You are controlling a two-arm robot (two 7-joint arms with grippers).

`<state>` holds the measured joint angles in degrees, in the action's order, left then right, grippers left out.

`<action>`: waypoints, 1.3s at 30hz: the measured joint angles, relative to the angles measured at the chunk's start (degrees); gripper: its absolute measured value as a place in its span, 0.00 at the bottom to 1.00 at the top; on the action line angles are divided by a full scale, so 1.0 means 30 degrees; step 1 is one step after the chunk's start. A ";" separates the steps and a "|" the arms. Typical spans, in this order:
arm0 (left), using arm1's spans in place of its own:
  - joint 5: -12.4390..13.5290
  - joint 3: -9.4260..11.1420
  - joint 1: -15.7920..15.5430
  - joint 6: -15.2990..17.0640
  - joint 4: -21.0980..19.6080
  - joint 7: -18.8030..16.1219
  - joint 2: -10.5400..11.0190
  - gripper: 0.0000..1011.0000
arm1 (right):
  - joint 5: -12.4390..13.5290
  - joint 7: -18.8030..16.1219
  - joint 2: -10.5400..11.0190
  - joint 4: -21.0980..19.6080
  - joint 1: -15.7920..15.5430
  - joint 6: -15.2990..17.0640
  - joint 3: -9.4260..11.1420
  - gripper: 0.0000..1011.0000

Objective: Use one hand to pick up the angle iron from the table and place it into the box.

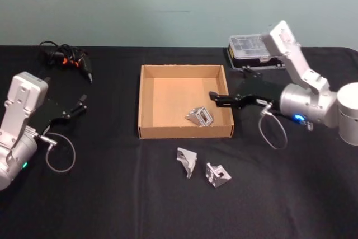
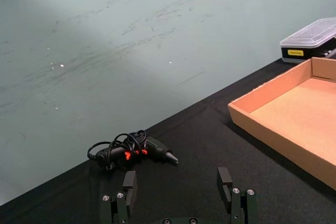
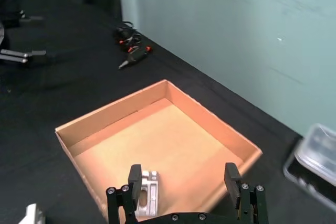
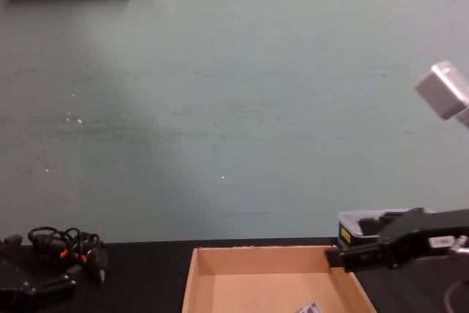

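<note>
**Here, one bracket lies in the box and two on the table**

The black table (image 1: 112, 205) fills the lower two thirds of the head view. At its centre sits the open cardboard box (image 1: 146, 104), wide, with low walls.

The right arm comes in from the right edge of the frame. The right claw (image 1: 215, 99) points toward the left of the frame and hangs over the box's right wall, with its tip just inside the rim. Its two fingers are spread apart with nothing between them, as the right wrist view shows (image 3: 182, 178). In the chest view this claw (image 4: 344, 256) sits at the lower right, just above the box's right wall.

The left arm rests at the left edge of the frame, well apart from the box. The left claw (image 1: 83, 104) is also spread and holds nothing.

A black case with a clear lid (image 1: 251, 48) sits at the upper right, behind the box's far right corner. A small black hand tool with a coiled cable (image 1: 67, 59) lies at the upper left.

One metal bracket (image 1: 199, 116) lies on the box floor near the front right corner, just below the right claw in the frame. Two more brackets (image 1: 186, 160) (image 1: 217, 174) lie on the table in front of the box, near each other at lower centre.
</note>
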<state>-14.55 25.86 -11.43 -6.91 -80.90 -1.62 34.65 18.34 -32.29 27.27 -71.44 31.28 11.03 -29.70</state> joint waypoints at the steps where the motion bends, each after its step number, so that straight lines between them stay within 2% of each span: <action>1: 0.0000 0.0001 0.0001 0.0000 0.0000 -0.0001 0.0000 0.99 | 0.0136 0.0204 0.0144 -0.0459 -0.0285 0.0309 0.0177 0.99; 3: 0.0001 0.0001 0.0000 -0.0001 0.0000 -0.0001 0.0000 0.99 | 0.0440 0.0517 0.0432 -0.1314 -0.0896 0.0866 0.0542 0.99; 4: 0.0000 0.0001 0.0001 0.0000 -0.0001 0.0000 -0.0002 0.99 | 0.0760 0.0774 0.0720 -0.2256 -0.1506 0.1357 0.0914 0.99; 7: 0.0000 0.0000 -0.0001 0.0000 0.0000 -0.0001 0.0000 0.99 | 0.1173 0.1115 0.1081 -0.3363 -0.2288 0.1917 0.1346 0.99; 8: 0.0000 0.0001 0.0000 0.0001 0.0000 0.0000 0.0000 0.99 | 0.1473 0.1317 0.1358 -0.4173 -0.2877 0.2319 0.1617 0.99; 11: 0.0000 0.0001 0.0001 0.0000 0.0000 -0.0001 0.0000 0.99 | 0.1942 0.1535 0.1806 -0.5426 -0.3739 0.2974 0.1915 0.99; 15: 0.0000 0.0001 0.0001 0.0000 0.0000 0.0000 0.0000 0.99 | 0.2419 0.1622 0.2341 -0.6786 -0.4646 0.3818 0.1962 0.99; 20: 0.0000 0.0001 0.0000 0.0000 0.0000 0.0000 -0.0001 0.99 | 0.2881 0.1621 0.2797 -0.7854 -0.5354 0.4712 0.1610 0.99; 27: 0.0000 0.0001 0.0000 0.0000 -0.0001 0.0000 0.0000 0.99 | 0.2951 0.1422 0.3460 -0.8683 -0.5603 0.5804 0.0529 0.99; 39: 0.0000 0.0001 0.0000 0.0000 0.0000 -0.0001 0.0000 0.99 | 0.2743 0.1189 0.3892 -0.8638 -0.5606 0.6074 -0.0398 0.99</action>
<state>-14.55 25.86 -11.43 -6.91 -80.90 -1.62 34.65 26.57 -28.72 38.95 -97.35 14.46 29.25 -30.89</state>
